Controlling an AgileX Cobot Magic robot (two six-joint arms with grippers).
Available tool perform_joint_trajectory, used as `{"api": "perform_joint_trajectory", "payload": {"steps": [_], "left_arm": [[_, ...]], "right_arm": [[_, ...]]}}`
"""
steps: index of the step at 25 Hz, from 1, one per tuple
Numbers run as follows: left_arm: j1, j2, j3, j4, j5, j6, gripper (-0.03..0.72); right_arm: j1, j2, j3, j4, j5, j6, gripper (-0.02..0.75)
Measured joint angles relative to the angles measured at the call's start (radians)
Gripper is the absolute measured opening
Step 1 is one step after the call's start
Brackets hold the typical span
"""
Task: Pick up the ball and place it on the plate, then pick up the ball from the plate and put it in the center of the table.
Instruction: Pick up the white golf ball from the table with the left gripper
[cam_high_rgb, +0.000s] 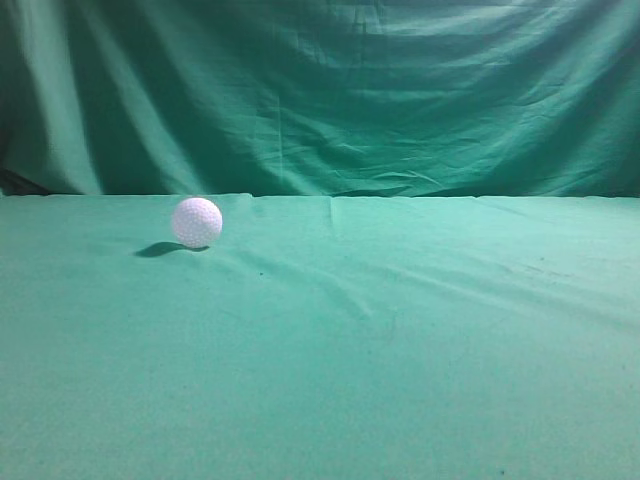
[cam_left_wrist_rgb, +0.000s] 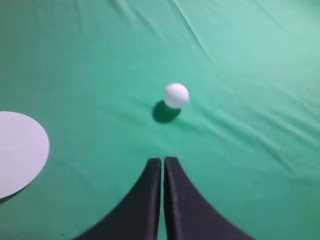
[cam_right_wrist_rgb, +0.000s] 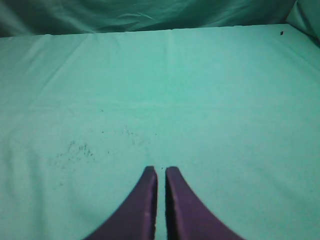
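Note:
The white dimpled ball (cam_high_rgb: 196, 222) rests on the green table (cam_high_rgb: 400, 340) at the far left, near the back edge. In the left wrist view the ball (cam_left_wrist_rgb: 176, 95) lies ahead of my left gripper (cam_left_wrist_rgb: 163, 160), which is shut and empty, apart from the ball. A white plate (cam_left_wrist_rgb: 20, 150) lies at the left edge of that view, to the left of the gripper; it does not show in the exterior view. My right gripper (cam_right_wrist_rgb: 161, 170) is shut and empty over bare cloth (cam_right_wrist_rgb: 200, 100). Neither gripper shows in the exterior view.
A draped green cloth backdrop (cam_high_rgb: 330, 90) hangs behind the table's back edge and shows in the right wrist view (cam_right_wrist_rgb: 150, 15) too. The tablecloth has shallow wrinkles (cam_high_rgb: 330, 215) and some dark specks (cam_right_wrist_rgb: 75, 150).

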Motion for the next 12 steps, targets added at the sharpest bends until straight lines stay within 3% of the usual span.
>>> {"api": "perform_joint_trajectory", "payload": {"steps": [4, 7, 9, 12], "left_arm": [[-0.036, 0.192, -0.124, 0.013, 0.102, 0.05, 0.0], [-0.138, 0.315, -0.206, 0.052, 0.099, 0.053, 0.0], [-0.207, 0.389, -0.256, 0.112, 0.075, 0.012, 0.0], [-0.277, 0.513, -0.345, 0.277, 0.063, -0.145, 0.0]], "right_arm": [[0.0, 0.0, 0.0, 0.0, 0.0, 0.0, 0.066], [0.0, 0.0, 0.0, 0.0, 0.0, 0.0, 0.066], [0.0, 0.0, 0.0, 0.0, 0.0, 0.0, 0.066], [0.0, 0.0, 0.0, 0.0, 0.0, 0.0, 0.066]]}}
